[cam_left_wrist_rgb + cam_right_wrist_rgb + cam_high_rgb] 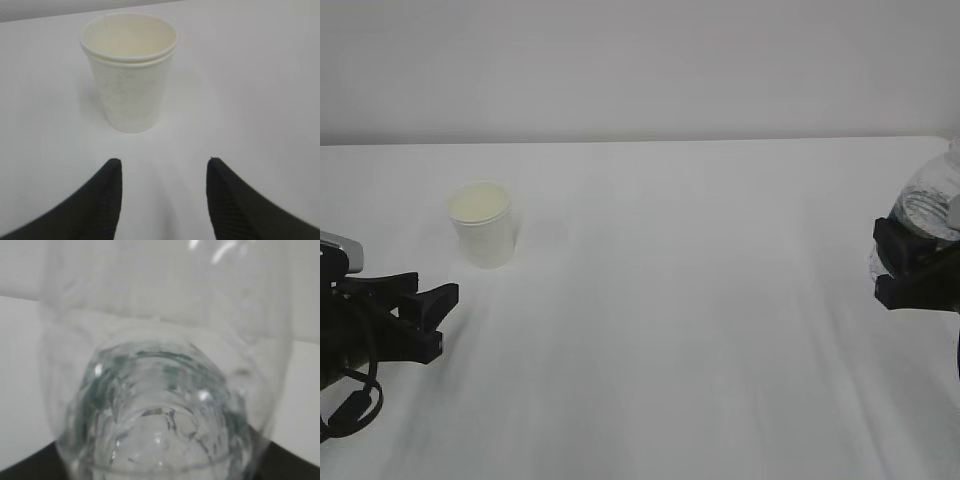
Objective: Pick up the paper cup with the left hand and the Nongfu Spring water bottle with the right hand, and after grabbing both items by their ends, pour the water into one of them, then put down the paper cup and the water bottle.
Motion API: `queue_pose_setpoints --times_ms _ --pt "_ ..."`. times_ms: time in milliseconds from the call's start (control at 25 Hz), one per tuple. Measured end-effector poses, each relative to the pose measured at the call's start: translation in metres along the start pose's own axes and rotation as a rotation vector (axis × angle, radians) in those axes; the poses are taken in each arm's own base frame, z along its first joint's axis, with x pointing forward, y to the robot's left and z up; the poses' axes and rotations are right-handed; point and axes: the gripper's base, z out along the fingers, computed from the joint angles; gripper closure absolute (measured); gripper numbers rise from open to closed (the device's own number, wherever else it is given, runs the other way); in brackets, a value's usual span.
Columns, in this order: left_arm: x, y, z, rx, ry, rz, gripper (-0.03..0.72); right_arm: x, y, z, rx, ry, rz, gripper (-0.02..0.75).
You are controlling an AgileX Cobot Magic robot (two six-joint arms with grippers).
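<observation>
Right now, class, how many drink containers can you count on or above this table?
2. A paper cup stands upright at the table's left; a clear bottle sits in the right gripper at the right edge, partly cropped.

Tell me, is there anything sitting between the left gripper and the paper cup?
Nothing visible. The left gripper has its jaws open and pointed at the paper cup, which stands upright a little beyond the fingertips. Only bare white table lies in the gap between them.
</observation>
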Motion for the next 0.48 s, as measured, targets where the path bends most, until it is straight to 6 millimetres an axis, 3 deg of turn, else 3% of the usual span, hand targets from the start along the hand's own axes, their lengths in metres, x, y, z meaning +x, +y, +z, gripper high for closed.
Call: queue_pose_setpoints --times_ms 200,480 --pt "0.0 -0.0002 0.0 0.002 0.0 0.001 0.279 -0.0075 0.0013 -0.0118 -0.017 -0.033 -0.011 0.332" --pt "-0.0053 0.0026 0.0056 -0.021 -0.026 -0.007 0.042 -0.008 0.0068 -0.0132 -0.076 -0.039 -0.042 0.332"
